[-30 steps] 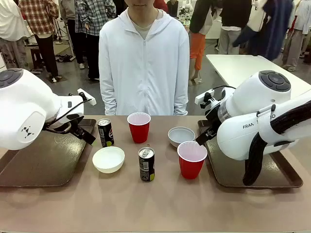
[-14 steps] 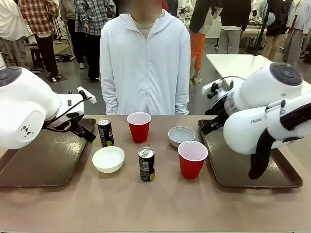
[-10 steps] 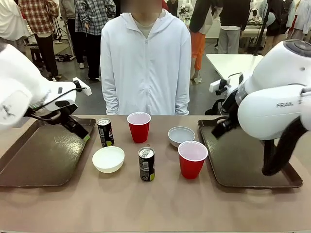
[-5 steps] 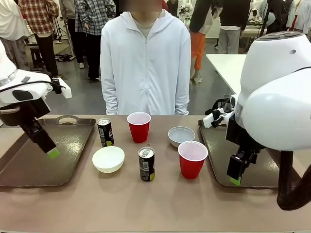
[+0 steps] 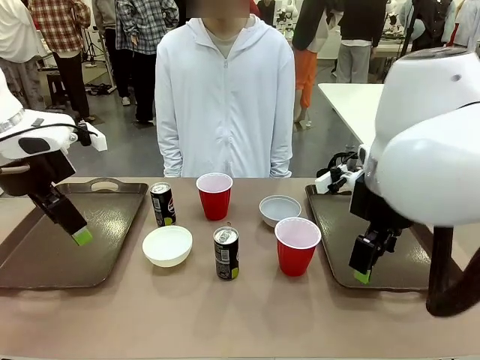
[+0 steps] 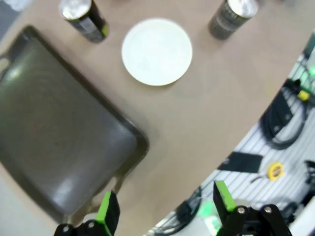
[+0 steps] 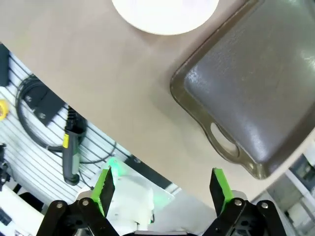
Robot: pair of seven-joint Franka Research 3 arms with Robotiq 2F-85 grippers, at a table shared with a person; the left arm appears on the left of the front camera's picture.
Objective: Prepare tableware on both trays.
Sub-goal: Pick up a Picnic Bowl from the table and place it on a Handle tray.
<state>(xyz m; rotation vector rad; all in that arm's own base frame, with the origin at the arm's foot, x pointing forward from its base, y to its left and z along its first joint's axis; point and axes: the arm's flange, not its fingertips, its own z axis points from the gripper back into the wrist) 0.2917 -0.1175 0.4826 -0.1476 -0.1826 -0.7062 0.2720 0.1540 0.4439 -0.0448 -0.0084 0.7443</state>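
No text I can read anywhere. Far can, off to the side of my left pincer: round logo blob and a yellow-green patch on black, lettering too small to make out. Near can, further out from that pincer: pale print on black with a yellow-green foot, illegible. In the left wrist view both cans sit well ahead of the pincer fingers. They're blurred, with only a yellow-green smear on one side wall and no letters or numbers. No brand, number or sign I can call.
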